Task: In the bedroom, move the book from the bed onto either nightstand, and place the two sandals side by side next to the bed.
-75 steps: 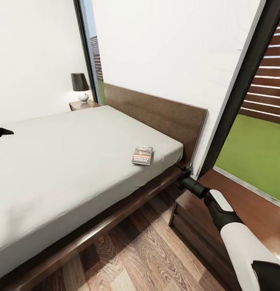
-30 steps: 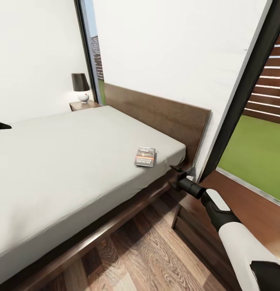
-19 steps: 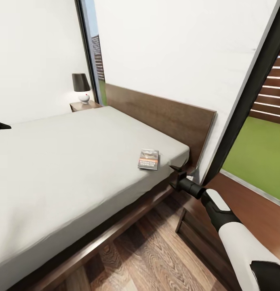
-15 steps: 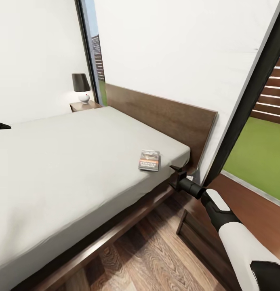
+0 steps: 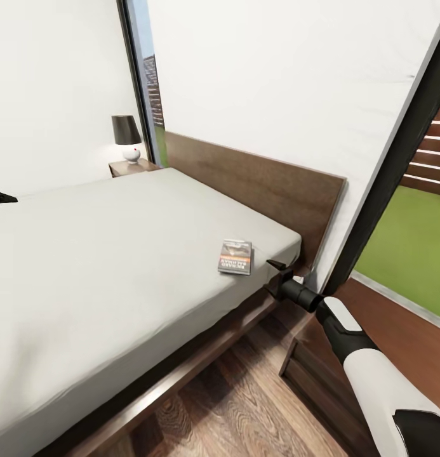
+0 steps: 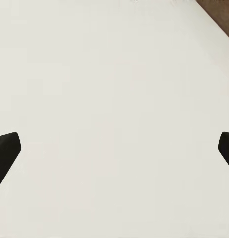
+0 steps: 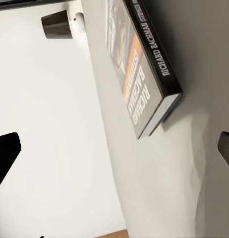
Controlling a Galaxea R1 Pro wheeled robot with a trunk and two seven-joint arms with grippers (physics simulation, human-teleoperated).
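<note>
The book (image 5: 235, 256) lies flat on the light-grey mattress of the bed (image 5: 118, 254), close to the corner by the headboard. My right gripper (image 5: 273, 277) hovers open just off the mattress edge, a short way from the book. In the right wrist view the book (image 7: 144, 69) lies ahead, apart from my open right gripper (image 7: 116, 151). My left gripper (image 5: 0, 199) hangs over the far left of the mattress, and in its wrist view the left gripper (image 6: 116, 151) is open over bare mattress. A nightstand (image 5: 132, 167) with a lamp (image 5: 126, 136) stands beyond the bed. The sandals are out of view.
A second dark wooden nightstand top (image 5: 385, 330) lies under my right arm, beside the headboard (image 5: 258, 184). Wood floor (image 5: 245, 412) runs along the bed frame. A dark-framed window (image 5: 404, 241) onto grass is at the right.
The head view has shifted, so the bed and book sit further right in the picture. My right gripper has come closer to the book and the mattress edge. The left gripper has pulled further out at the left edge.
</note>
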